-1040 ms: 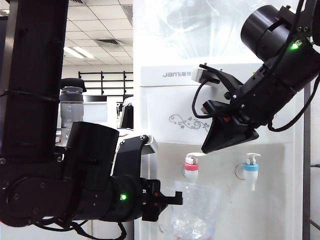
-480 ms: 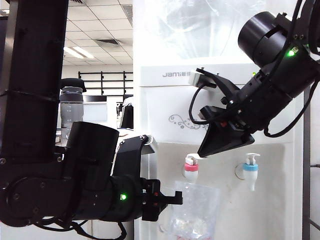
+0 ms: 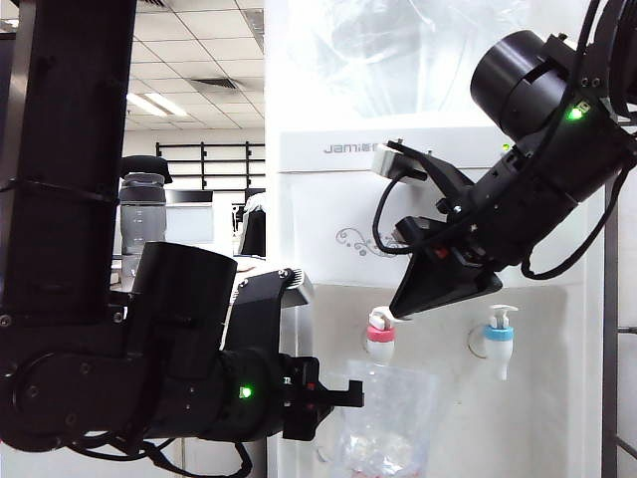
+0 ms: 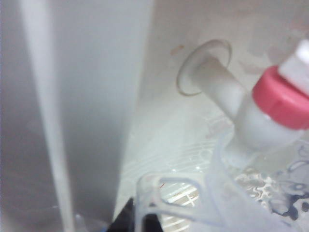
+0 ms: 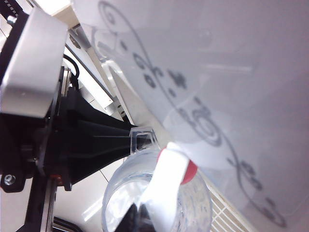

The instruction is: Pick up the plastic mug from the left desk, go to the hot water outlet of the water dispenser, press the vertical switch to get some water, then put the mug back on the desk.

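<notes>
The left end effector [image 3: 343,396] reaches in level from the lower left, jaws closed on the mug [image 3: 388,423] by its handle. The right end effector [image 3: 396,309] slants down from the upper right — jaws closed, tip at the switch [image 3: 381,317].

The water dispenser [image 3: 328,209] has a white recess whose back wall carries the hot water outlet [image 3: 381,337]. A slotted drip grille [image 5: 227,212] forms the recess floor. The plastic mug [image 3: 388,423] is above this grille; contact cannot be told.
</notes>
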Controlling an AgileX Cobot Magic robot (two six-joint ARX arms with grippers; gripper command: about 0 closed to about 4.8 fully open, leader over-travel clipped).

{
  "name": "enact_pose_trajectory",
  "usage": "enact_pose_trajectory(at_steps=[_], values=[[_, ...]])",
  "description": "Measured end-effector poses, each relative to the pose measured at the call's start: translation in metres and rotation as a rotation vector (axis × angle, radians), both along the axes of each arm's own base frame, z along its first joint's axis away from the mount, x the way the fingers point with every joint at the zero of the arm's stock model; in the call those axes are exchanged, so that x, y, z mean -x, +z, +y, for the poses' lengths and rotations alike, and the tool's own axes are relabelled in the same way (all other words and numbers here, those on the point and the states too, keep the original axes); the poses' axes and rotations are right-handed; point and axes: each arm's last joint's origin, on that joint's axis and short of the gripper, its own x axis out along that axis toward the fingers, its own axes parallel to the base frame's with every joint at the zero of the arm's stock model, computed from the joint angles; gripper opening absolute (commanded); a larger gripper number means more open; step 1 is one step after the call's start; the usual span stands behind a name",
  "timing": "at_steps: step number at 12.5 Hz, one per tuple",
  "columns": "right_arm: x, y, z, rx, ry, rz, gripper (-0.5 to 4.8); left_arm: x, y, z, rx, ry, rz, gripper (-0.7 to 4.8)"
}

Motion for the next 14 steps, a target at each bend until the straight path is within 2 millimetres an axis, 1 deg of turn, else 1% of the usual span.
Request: enact_pose_trajectory(at_steps=[14], values=[[-0.0021, -0.0061, 0.0014, 0.008, 0.003, 0.003, -0.05, -0.0001, 0.0001, 0.0000, 0.000, 0.001, 0.000, -0.05]])
